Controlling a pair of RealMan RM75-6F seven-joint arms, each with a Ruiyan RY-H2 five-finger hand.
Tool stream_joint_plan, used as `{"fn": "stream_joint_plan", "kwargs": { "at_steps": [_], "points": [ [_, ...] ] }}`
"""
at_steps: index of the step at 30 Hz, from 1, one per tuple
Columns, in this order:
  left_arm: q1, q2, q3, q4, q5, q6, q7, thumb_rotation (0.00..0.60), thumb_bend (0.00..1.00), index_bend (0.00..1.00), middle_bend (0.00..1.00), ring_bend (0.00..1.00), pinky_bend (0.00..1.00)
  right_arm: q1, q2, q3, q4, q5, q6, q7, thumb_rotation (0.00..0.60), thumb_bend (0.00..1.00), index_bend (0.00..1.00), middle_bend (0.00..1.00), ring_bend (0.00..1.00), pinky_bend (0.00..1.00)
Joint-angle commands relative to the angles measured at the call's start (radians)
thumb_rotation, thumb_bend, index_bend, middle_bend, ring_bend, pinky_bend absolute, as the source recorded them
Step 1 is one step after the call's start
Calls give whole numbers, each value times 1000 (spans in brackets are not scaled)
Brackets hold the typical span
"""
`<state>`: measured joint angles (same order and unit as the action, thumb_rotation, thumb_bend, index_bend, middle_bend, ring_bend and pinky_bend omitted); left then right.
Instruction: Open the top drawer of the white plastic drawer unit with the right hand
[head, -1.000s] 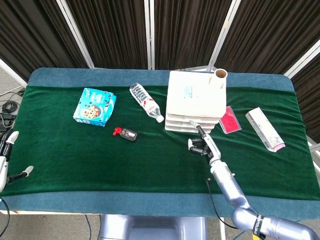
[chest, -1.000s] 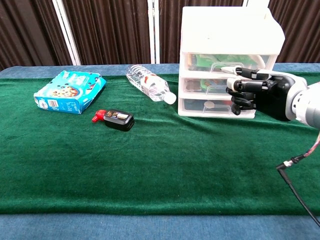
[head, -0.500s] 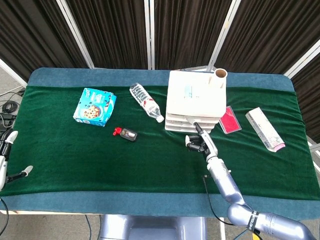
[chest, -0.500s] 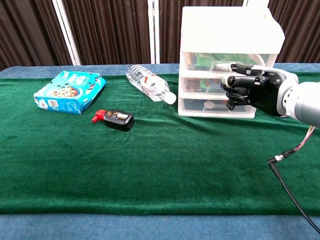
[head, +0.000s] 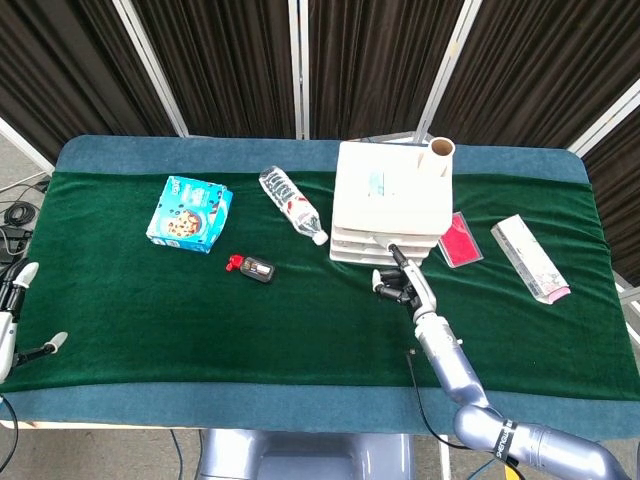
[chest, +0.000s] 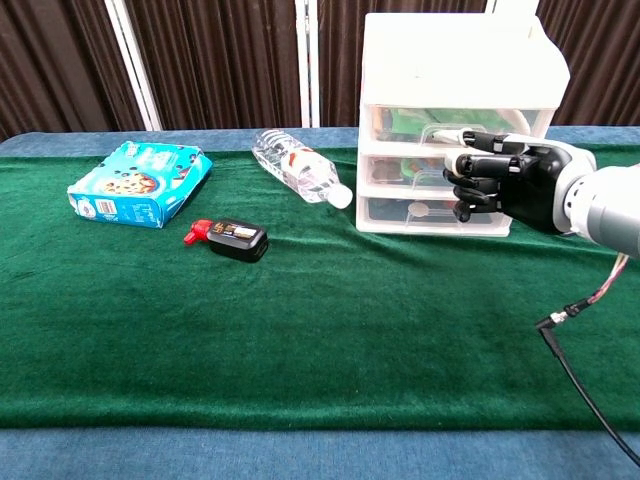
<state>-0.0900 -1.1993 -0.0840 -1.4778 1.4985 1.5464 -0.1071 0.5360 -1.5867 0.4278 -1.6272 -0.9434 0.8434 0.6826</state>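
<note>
The white plastic drawer unit (head: 390, 200) (chest: 460, 60) stands at the back right of the green cloth, all three drawers closed. Its top drawer (chest: 400, 120) is translucent with a clear handle in the middle. My right hand (head: 398, 283) (chest: 505, 180) hovers right in front of the unit at the height of the upper two drawers. Most of its fingers are curled in, and one finger (chest: 480, 136) stretches out to the top drawer's handle; whether it touches is unclear. My left hand (head: 10, 315) hangs off the table's left edge, fingers apart, holding nothing.
A blue cookie box (head: 188, 213) (chest: 140, 183), a lying water bottle (head: 293, 203) (chest: 300, 167) and a small black bottle with a red cap (head: 252, 267) (chest: 230, 238) lie left of the unit. A cardboard tube (head: 440, 155) stands on top; a pink item (head: 460, 240) and long box (head: 530, 257) lie right.
My right hand has shifted slightly left toward the top drawer's handle, then held nearly still. The drawers and the left hand have not moved.
</note>
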Motion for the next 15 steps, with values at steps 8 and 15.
{"fn": "stream_joint_plan", "kwargs": {
  "at_steps": [8,15],
  "points": [
    [-2,1,1,1,0,-4,-6,600,133,0,0,0,0,2,-14,3,20,10,-9,-3,600,545,127,849,860,713],
    [-3,1,2,1,0,-6,-6,600,133,0,0,0,0,7,-13,24,19,20,-64,43,600,549,166,849,859,713]
  ]
}}
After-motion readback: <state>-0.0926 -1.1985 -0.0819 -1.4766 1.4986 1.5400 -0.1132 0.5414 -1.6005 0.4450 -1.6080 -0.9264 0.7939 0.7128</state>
